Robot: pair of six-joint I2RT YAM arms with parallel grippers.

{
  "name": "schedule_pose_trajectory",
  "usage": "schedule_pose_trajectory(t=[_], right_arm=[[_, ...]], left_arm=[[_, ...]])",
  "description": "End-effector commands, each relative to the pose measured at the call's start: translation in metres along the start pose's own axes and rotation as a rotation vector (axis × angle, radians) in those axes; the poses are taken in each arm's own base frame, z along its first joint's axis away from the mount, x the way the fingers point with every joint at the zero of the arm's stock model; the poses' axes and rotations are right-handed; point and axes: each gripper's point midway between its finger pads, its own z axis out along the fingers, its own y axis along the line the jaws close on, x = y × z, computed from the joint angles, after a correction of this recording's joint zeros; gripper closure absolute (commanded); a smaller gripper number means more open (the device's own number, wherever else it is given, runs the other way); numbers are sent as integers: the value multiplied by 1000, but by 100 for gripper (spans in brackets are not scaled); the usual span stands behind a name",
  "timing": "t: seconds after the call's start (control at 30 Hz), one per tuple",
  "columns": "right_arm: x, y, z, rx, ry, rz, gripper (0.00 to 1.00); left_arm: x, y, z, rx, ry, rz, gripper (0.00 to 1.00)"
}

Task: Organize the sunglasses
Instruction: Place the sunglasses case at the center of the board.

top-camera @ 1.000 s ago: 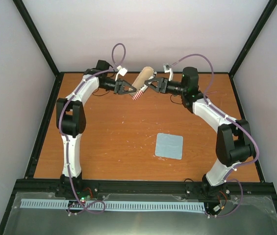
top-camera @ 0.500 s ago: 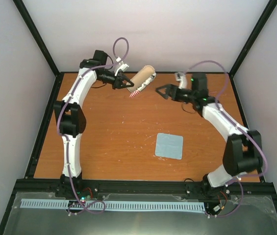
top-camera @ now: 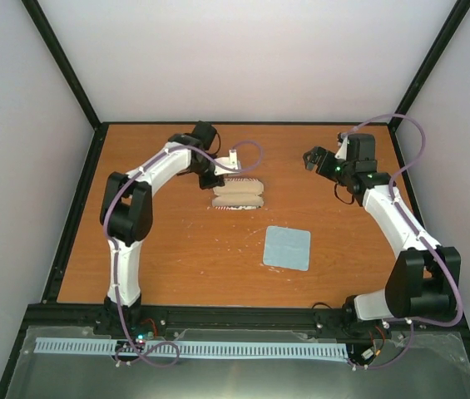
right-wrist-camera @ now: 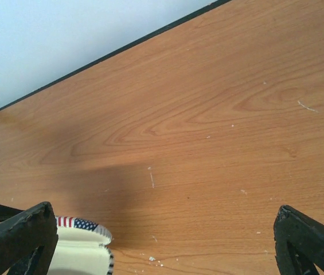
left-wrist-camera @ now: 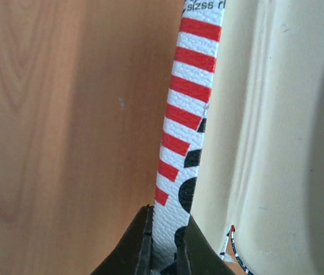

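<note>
A sunglasses case (top-camera: pixel 238 194) hangs open just above the table left of centre, showing two cream halves and a flag-patterned rim. My left gripper (top-camera: pixel 215 179) is at its left end, shut on the red-and-white striped rim (left-wrist-camera: pixel 187 97). The left wrist view shows my left gripper (left-wrist-camera: pixel 167 220) pinching that rim, with the cream lining (left-wrist-camera: pixel 276 143) to the right. My right gripper (top-camera: pixel 311 158) is open and empty, above the table well to the right of the case. The right wrist view shows my right gripper (right-wrist-camera: pixel 162 246) with its fingers wide apart and a corner of the case (right-wrist-camera: pixel 81 243) at lower left. No sunglasses are in view.
A light blue cloth (top-camera: pixel 287 248) lies flat on the wooden table (top-camera: pixel 176 249), in front and to the right of the case. Black frame rails (top-camera: pixel 76 208) edge the table, with grey walls around.
The case was held in the air between both grippers. The right gripper let go and drew back to the right. The left gripper is bringing the case down towards the table, still holding it, now open.
</note>
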Motion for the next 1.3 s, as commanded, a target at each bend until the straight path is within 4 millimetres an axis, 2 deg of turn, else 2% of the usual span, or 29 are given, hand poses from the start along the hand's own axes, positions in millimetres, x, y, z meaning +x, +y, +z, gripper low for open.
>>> schedule_pose_trajectory(t=[0.0,0.17,0.23,0.43,0.6,0.73,0.83,1.0,1.1,1.27], right_arm=[[-5,-5,0,35,-28,19,0],[0,-14,8,77,3,52,0],[2,-18,10,95,14,68,0],[2,-21,14,101,4,73,0],[8,-17,25,62,44,79,0],[11,-14,29,39,64,87,0],[13,-14,29,37,70,87,0],[15,-15,28,38,75,84,0],[18,-15,27,36,80,84,0],[22,-18,27,48,96,76,1]], left_arm=[[-16,50,-23,-296,3,137,100],[-18,66,-9,-407,20,189,99],[-21,68,-7,-417,6,188,94],[-21,64,12,-446,-5,162,90],[-23,51,31,-406,-19,163,87],[-25,46,35,-397,-24,169,83],[-25,47,34,-402,-20,162,71],[-22,49,27,-428,-1,155,39],[-22,51,20,-448,-1,147,33],[-25,55,1,-517,-10,122,29]])
